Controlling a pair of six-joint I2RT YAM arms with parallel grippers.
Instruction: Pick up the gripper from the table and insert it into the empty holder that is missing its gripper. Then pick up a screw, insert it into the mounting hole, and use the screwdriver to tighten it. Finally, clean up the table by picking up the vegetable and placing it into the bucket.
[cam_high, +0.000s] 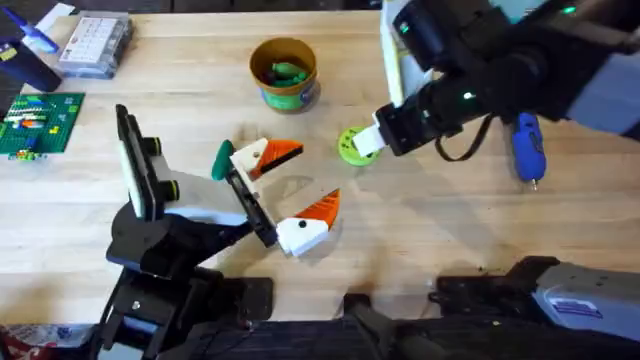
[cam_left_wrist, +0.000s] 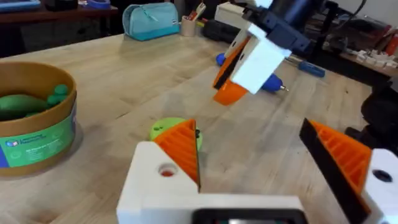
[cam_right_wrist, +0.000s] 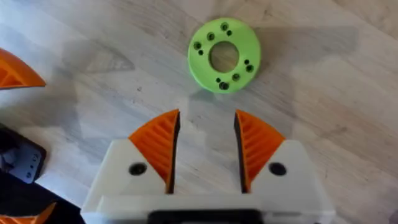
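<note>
The right gripper (cam_right_wrist: 205, 152) is hovered just above the table (cam_high: 420, 230), its orange-padded fingers (cam_right_wrist: 158, 146) parted with nothing between them. The lime-green part (cam_right_wrist: 224, 55), a flat ring with small holes, lies on the wood just beyond the fingertips, apart from them. The left gripper (cam_high: 290, 190) is spread wide near the table centre, holding nothing. The bucket (cam_high: 285, 72) stands farther back with dark green pieces (cam_high: 288, 72) inside. The blue-handled screwdriver (cam_high: 527, 145) lies at the right side, untouched.
</note>
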